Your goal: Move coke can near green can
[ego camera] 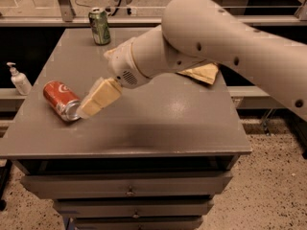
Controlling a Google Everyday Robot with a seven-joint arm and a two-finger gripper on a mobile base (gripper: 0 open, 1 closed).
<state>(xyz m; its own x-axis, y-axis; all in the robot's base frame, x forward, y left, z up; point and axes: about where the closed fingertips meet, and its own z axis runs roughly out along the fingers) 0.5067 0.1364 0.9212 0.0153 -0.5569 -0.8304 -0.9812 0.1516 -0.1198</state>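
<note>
One coke can (58, 98) on its side — silver end just beside pincer (86, 109) | pincer grip — cannot tell

My gripper (90, 107), still above the table near the silver end of the coke can (56, 96) on the table's (168, 121) left side, hides whether they touch, while my arm (206, 37) covers most of a tan bag (204, 73) and runs off the right edge.

Count: 2 cans, i.e. 1 coke can (60, 99) and 1 green can (100, 26). 1 pump bottle (19, 79), 1 tan packet (202, 73), 1 table (168, 126). 1 hand (85, 110), just beside the coke can.
</note>
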